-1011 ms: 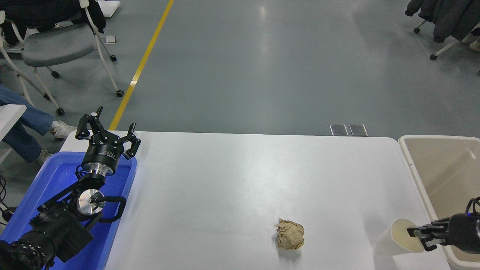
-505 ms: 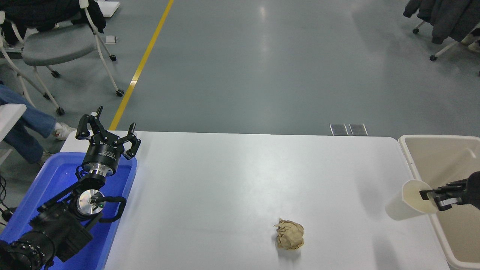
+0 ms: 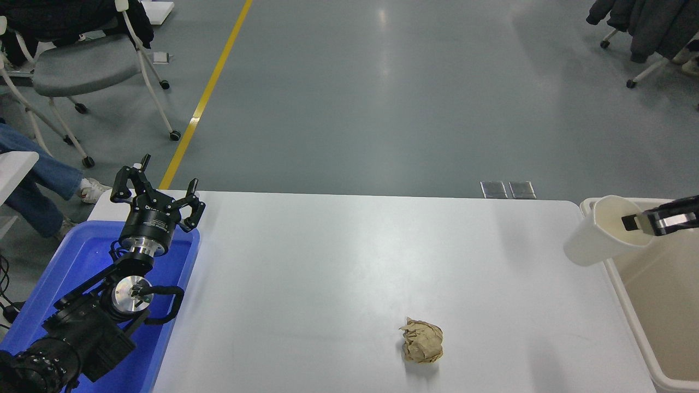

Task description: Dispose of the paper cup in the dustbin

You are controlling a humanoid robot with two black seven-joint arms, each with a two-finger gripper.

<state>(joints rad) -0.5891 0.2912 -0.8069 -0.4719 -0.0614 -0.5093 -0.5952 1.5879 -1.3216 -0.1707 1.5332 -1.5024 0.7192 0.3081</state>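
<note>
Out on the white surface, a crumpled brown paper ball is seen lying alone toward the near edge, well apart from everything else and clear of the cup's path. At the left, a bright blue plastic tray is overhung by the parked left arm, its left end effector held up with the fingers spread and nothing between them.

At the right edge, the paper cup is held aloft and tilted, mouth turned toward the right, its rim pinched by the right end effector, one finger tucked inside the cream interior. The cup is hung over the far left corner of the dustbin, partly above the rim and partly above the surface's corner.

The surface is smooth, matte and round-cornered. Beyond it, a grey polished floor is crossed by a yellow line; wheeled chairs are parked at the upper left, dark coats are draped at the upper right, and a person's jeans-clad legs are seen at the left edge. The dustbin's walls are plain beige plastic, smooth with a rounded rim.
</note>
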